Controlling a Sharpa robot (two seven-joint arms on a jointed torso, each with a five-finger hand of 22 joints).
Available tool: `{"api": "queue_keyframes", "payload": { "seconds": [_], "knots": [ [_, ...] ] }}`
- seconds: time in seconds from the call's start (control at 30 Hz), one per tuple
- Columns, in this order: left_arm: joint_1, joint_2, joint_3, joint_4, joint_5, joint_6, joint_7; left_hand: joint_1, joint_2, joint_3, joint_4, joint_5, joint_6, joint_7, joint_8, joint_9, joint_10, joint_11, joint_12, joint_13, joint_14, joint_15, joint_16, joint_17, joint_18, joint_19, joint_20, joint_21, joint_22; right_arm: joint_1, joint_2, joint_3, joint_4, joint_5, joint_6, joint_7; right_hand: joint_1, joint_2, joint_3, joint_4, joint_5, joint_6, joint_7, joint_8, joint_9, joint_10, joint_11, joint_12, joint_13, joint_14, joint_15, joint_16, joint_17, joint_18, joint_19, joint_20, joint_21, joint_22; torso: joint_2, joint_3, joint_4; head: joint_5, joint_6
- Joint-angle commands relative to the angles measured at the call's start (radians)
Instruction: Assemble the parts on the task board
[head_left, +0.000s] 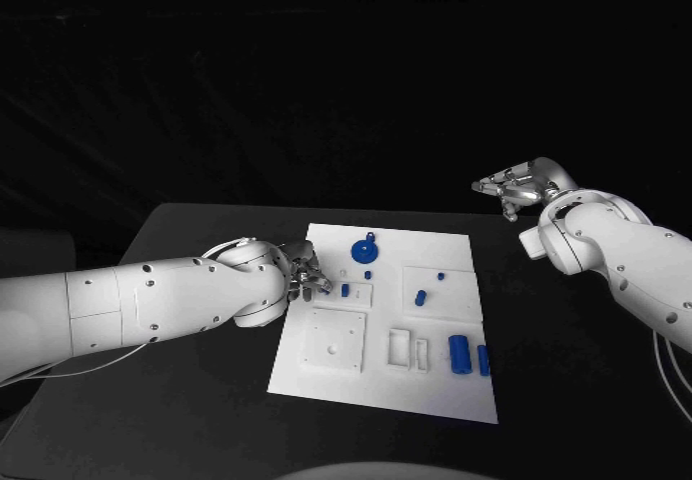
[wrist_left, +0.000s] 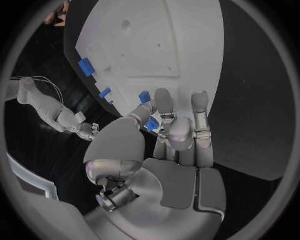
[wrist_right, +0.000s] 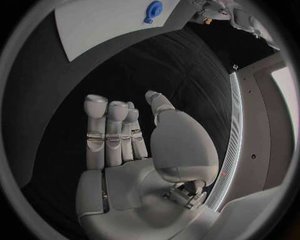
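Head camera first: the white task board (head_left: 387, 390) lies in the middle of the black table (head_left: 173, 400), with blue parts spread over it. A round blue part (head_left: 366, 249) sits near its far edge, a small blue peg (head_left: 420, 296) is toward the middle, and two blue bars (head_left: 460, 353) stand side by side near the right edge. The left hand (head_left: 306, 275) hovers over the board's left edge with its fingers curled over a small blue piece (head_left: 345, 290) there (whether it truly grips the piece cannot be told from this angle). The right hand (head_left: 519, 187) hangs above the table's far right corner, well apart from the board.

Left wrist camera: the left hand's fingers (wrist_left: 165, 107) bend down over the board's (wrist_left: 162, 40) edge, close together, with a small blue piece (wrist_left: 152, 124) between the fingertips and thumb; contact is not clear. More blue parts (wrist_left: 85, 67) sit along the board's rim.

Right wrist camera: the right hand (wrist_right: 128, 145) is held flat and empty, fingers (wrist_right: 112, 127) straight and side by side, thumb apart, against the black backdrop. The board (wrist_right: 106, 22) and its round blue part (wrist_right: 154, 9) lie far beyond the fingertips.
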Motion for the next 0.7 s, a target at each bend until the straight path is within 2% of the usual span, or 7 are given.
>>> {"api": "queue_keyframes", "payload": {
  "seconds": [0.03,0.47,0.7],
  "knots": [
    [-0.006,0.007,-0.005,-0.007,0.001,0.035,-0.020,0.006,0.007,0.004,-0.006,0.006,0.177,-0.107,-0.004,-0.001,0.023,-0.030,0.006,0.001,-0.001,-0.006,0.002,0.001,0.009,0.004,0.002,0.005,0.018,0.000,0.000,0.000,0.001,-0.003,0.014,0.005,-0.008,-0.002,0.003,0.002,0.002,-0.003,-0.002,-0.001,-0.001,-0.003,0.000,-0.001,0.001,-0.002,-0.002,-0.004,0.000,0.018,0.038,0.006,0.000,0.069,0.000,-0.0003,0.0003,0.000,-0.001],
    [-0.007,0.020,-0.005,-0.022,-0.022,0.041,-0.020,0.005,0.007,0.005,-0.008,0.005,0.178,-0.107,-0.004,0.001,0.023,-0.030,0.007,0.002,-0.001,-0.006,0.003,0.001,0.009,0.002,0.002,0.007,0.018,-0.001,0.000,0.000,0.002,-0.002,0.014,0.005,-0.008,-0.002,0.003,0.002,0.002,-0.003,-0.002,-0.001,-0.001,-0.003,0.000,-0.001,0.001,-0.002,-0.002,-0.004,0.000,0.018,0.038,0.006,0.000,0.069,0.000,-0.0019,0.0003,0.001,-0.003],
    [-0.007,0.019,-0.005,-0.021,-0.035,0.077,-0.023,0.007,0.007,0.005,-0.011,0.006,0.178,-0.107,-0.004,0.001,0.023,-0.030,0.007,0.002,-0.001,-0.006,0.003,0.001,0.009,0.001,0.002,0.007,0.018,-0.002,0.000,0.000,0.001,-0.002,0.014,0.006,-0.008,-0.002,0.003,0.002,0.002,-0.003,-0.002,-0.001,-0.001,-0.003,0.000,-0.001,0.001,-0.002,-0.002,-0.004,0.000,0.018,0.038,0.006,0.000,0.069,0.000,-0.0017,0.0008,0.001,-0.004]
  ]
}}
